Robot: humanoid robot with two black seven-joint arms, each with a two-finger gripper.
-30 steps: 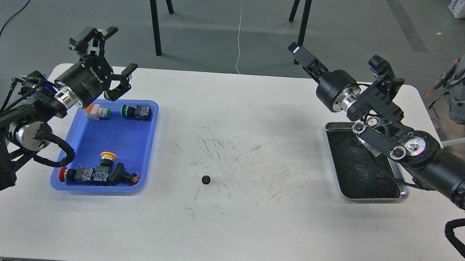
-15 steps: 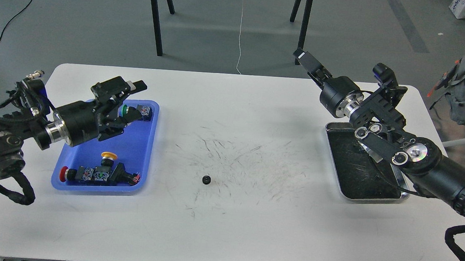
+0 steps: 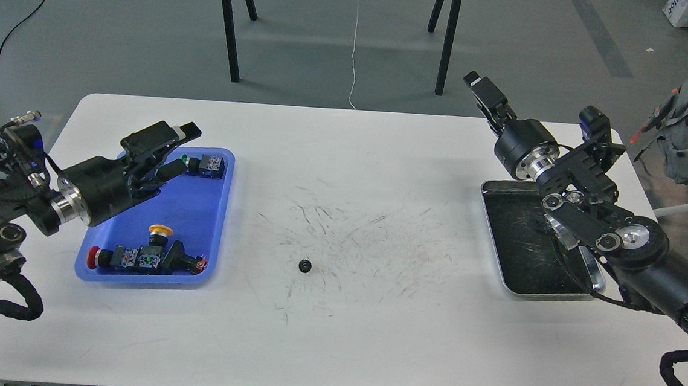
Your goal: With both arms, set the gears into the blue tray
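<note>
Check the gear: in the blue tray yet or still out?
Out. The gear lies on the bare white table, right of the blue tray, which holds only push-button switches.

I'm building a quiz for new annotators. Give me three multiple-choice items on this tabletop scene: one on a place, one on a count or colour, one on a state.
1. Where does the gear lie?
A. in the blue tray
B. on the bare white table between the two trays
C. in the silver tray

2. What colour is the cap of the push-button switch standing upright in the blue tray?
A. yellow
B. white
C. purple

3. What does the left gripper hold?
A. the gear
B. a switch
C. nothing

Answers:
1 B: the gear rests on the scuffed white table, apart from both the blue tray and the silver tray.
2 A: the yellow-capped switch stands near the tray's middle.
3 C: the left gripper hangs over the blue tray's far end with nothing seen between its fingers.
</note>
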